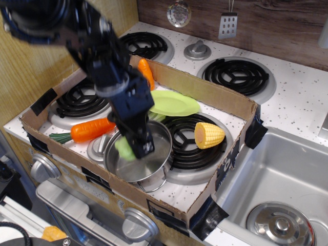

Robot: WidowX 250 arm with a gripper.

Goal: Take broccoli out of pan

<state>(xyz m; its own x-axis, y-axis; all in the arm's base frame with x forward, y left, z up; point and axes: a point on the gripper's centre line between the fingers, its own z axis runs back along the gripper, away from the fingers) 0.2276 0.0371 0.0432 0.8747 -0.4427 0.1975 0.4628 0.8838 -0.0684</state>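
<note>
broccoli [124, 148] is up off the pan [139, 160] floor, i can see it pinched at the tip of my hand [134, 148], hanging just above the pan's left rim. hand looks closed down on it, black fingers pressing the pale green lump from its right side, though the picture is blurred there and i can't make out the gap between the fingers. pan itself sits at the front of the cardboard tray [225, 105], shiny inside showing bare steel below the hand. just left of the pan, a carrot [91, 130] lies flat with its dark leaves pointing away from the pan. touching the pan's left wall, a small stove knob [97, 148] pokes out. behind the pan, a light green plate [174, 103] rests partly hidden by my arm. right of the pan, a corn cob [208, 135] lies on the black burner coil [185, 146]. further behind the pan, a second orange carrot [146, 72] peeks out past the arm at the tray's back wall. far right of the pan, a sink [279, 174] is set into the speckled worktop [302, 102], with a round lid [281, 224] lying in it.
</note>
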